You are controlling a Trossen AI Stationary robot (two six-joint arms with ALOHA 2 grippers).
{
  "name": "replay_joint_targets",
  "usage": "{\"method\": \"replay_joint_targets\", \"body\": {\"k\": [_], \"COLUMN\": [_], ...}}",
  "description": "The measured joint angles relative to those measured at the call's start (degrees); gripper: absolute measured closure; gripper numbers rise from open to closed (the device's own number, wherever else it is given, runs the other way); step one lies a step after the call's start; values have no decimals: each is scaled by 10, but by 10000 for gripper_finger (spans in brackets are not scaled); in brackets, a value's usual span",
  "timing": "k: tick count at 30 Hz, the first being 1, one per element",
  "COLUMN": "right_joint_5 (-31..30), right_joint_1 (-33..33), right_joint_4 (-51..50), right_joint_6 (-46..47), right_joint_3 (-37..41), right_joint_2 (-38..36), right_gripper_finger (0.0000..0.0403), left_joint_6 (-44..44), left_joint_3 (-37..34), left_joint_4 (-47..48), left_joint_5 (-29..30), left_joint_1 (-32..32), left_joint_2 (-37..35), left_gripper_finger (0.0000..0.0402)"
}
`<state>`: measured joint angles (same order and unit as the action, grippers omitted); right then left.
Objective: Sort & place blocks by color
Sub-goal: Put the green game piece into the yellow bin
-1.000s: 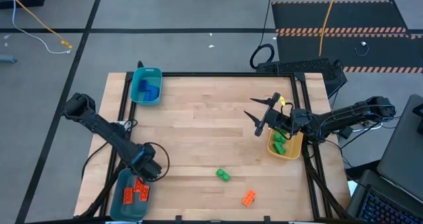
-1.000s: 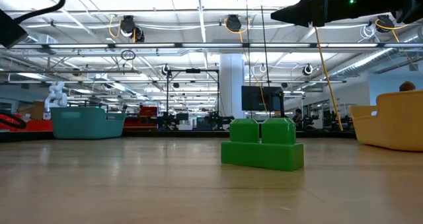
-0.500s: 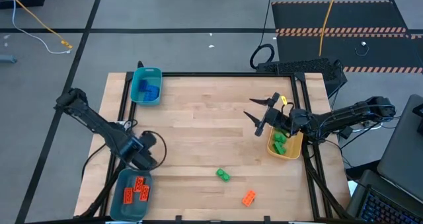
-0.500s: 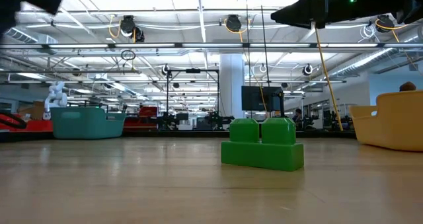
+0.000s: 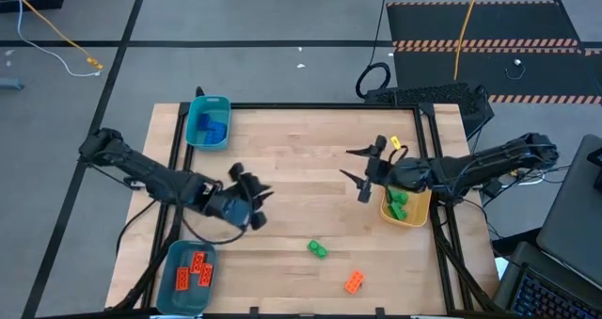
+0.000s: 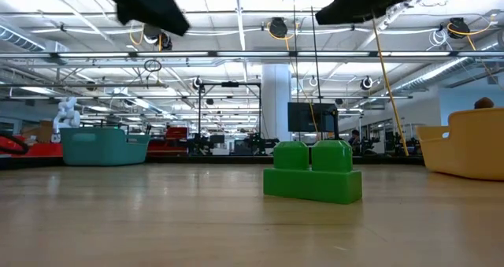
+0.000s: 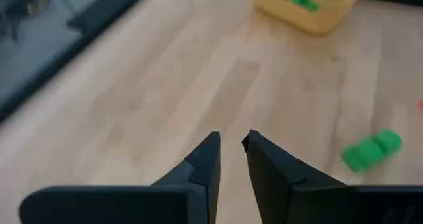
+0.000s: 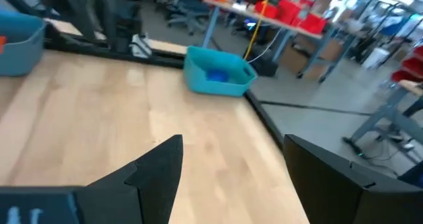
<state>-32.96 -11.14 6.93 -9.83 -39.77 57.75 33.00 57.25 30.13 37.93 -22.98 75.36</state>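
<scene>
Since the earlier frames the left gripper (image 5: 256, 199) has swung from over the near-left teal bin (image 5: 173, 292), which holds orange blocks (image 5: 198, 269), out over bare wood toward the table's (image 5: 292, 168) middle; the right gripper (image 5: 356, 176) has shifted slightly away from the yellow-orange bin (image 5: 418, 212), where green blocks (image 5: 398, 203) lie. From above, a loose green block (image 5: 317, 249) and a loose orange block (image 5: 355, 282) rest near the front edge, well apart from both grippers, and blue blocks (image 5: 211, 127) sit in the far teal bin (image 5: 195, 135). At table height the green block (image 6: 313, 172) stands alone on the wood, both arms dark overhead. The left wrist view shows its fingers (image 7: 203, 163) narrowly parted, gripping nothing, the green block (image 7: 371, 150) off to one side. The right wrist view shows its fingers (image 8: 162, 164) spread wide and empty, facing the far teal bin (image 8: 218, 72).
</scene>
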Motion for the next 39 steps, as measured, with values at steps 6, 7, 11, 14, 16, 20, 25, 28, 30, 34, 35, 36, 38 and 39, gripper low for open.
{"method": "replay_joint_targets", "body": {"k": [6,7,11,14,16,20,25,28,30,34,35,36,38,39], "right_joint_5": [1,2,0,-2,-1,-3,0,1,2,8,14,16,17,18], "right_joint_1": [-46,-54,-86,-105,-114,-129,-146,-160,-170,-190,-193,-196,-198,-198], "right_joint_4": [-100,-119,-193,-215,-219,-227,-268,-272,-272,-269,-267,-266,-252,-243], "right_joint_6": [50,62,108,139,167,210,282,328,359,417,430,443,461,469], "right_joint_3": [-72,-86,-135,-161,-177,-203,-234,-243,-248,-254,-255,-256,-258,-258], "right_joint_2": [48,57,98,131,155,202,253,277,292,321,330,339,359,370], "right_gripper_finger": [149,149,149,149,149,149,149,149,149,149,149,149,149,149], "left_joint_6": [-112,-116,-138,-145,-145,-145,-163,-202,-225,-260,-266,-272,-284,-290], "left_joint_3": [0,-1,-1,-1,-1,-1,-1,-1,-1,-1,-1,-1,-1,-1], "left_joint_4": [-81,-78,-77,-96,-111,-123,-168,-240,-279,-328,-336,-344,-358,-362], "left_joint_5": [-18,-29,-88,-100,-101,-99,-98,-100,-109,-139,-147,-156,-173,-176], "left_joint_1": [70,82,128,152,164,183,194,189,185,175,171,168,160,157], "left_joint_2": [32,40,75,106,126,155,162,162,162,162,162,162,162,162], "left_gripper_finger": [325,325,315,279,243,168,95,73,70,81,85,89,97,100]}}
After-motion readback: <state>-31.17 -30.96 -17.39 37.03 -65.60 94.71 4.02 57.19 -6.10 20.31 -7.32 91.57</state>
